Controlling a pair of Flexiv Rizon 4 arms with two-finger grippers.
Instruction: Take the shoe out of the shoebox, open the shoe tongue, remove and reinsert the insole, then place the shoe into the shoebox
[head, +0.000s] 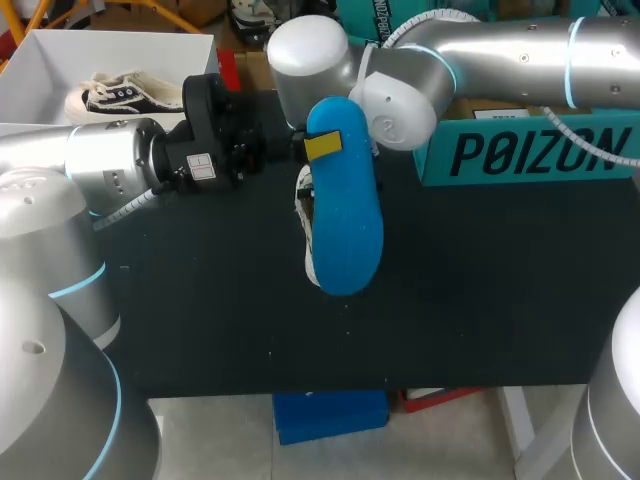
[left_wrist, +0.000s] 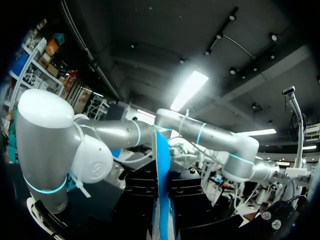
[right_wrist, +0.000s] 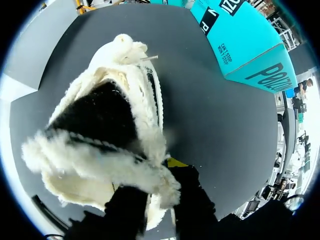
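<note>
Fleece-lined shoe (head: 345, 220) over table (head: 480, 300), long axis far-to-near, toe nearest; right gripper (head: 322, 146) clamped at its heel end, left gripper holding the separate blue insole above.

The left tool (left_wrist: 161, 192) is pinching the blue insole (left_wrist: 161, 150) edge-on between its two black fingers (left_wrist: 139, 195), the thin sheet standing upright. Beyond it the right arm (left_wrist: 200, 134), silver with cyan rings, is stretching across, its big white joint (left_wrist: 45, 140) looming close beside the insole.
</note>
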